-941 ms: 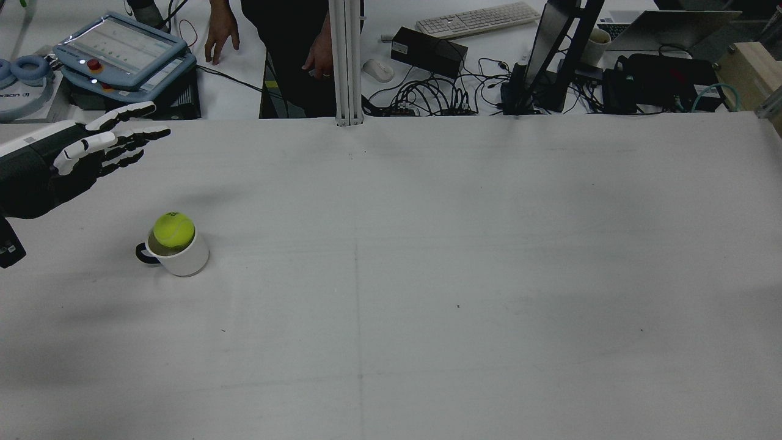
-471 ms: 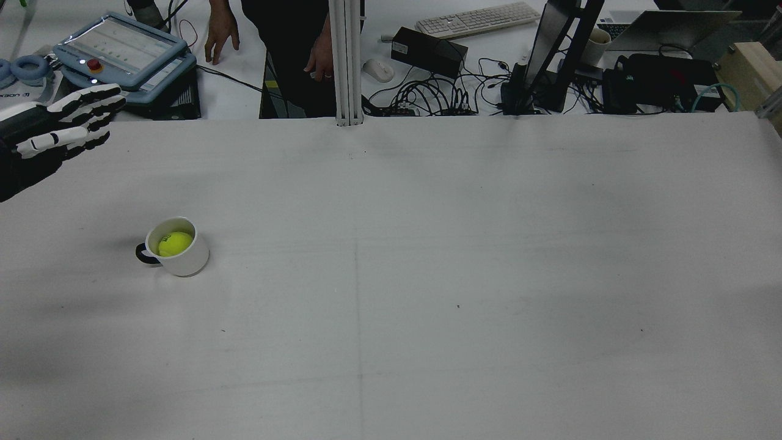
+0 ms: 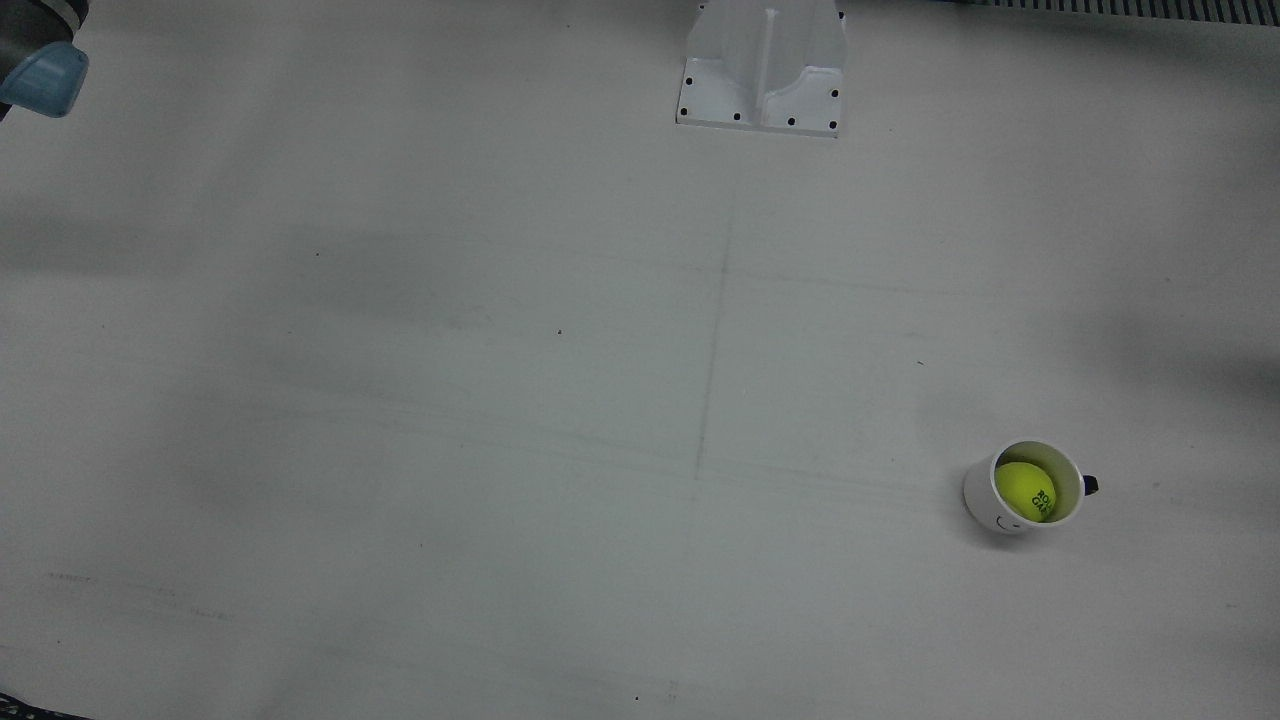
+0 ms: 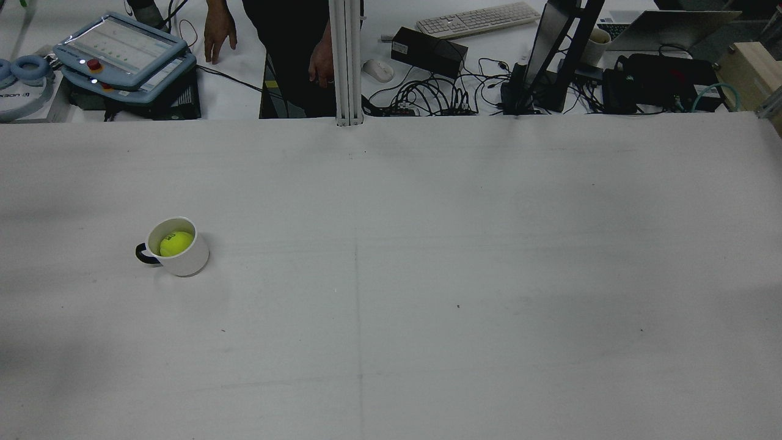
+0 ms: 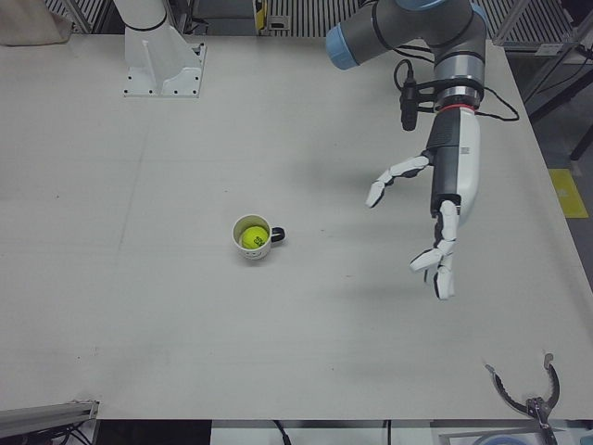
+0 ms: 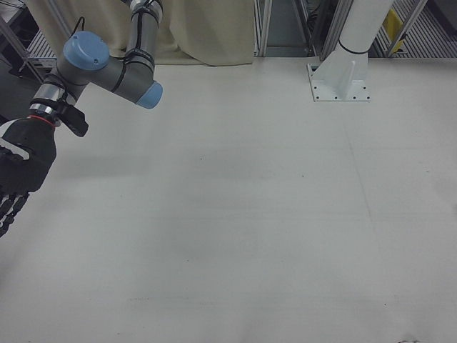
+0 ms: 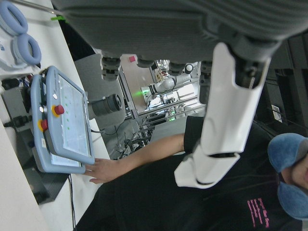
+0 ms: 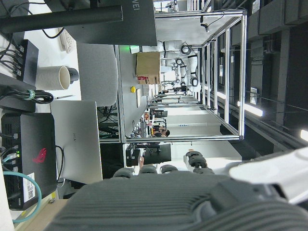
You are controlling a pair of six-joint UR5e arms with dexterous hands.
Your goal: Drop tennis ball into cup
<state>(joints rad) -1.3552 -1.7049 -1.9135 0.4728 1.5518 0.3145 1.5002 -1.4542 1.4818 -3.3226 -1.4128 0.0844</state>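
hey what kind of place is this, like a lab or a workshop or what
Most likely a robotics lab. A robot arm with a many-fingered hand is bolted to a big white table, and behind the table sit a control tablet with a red stop button, a keyboard and tangled cables.

Tennis ball (image 4: 176, 243) sits low in the cup (image 4: 183, 261), its underside hidden by the wall. The print on it is too small to read. Right hand (image 6: 16, 175) is cut off at the right-front view's left edge, fingertips lost.
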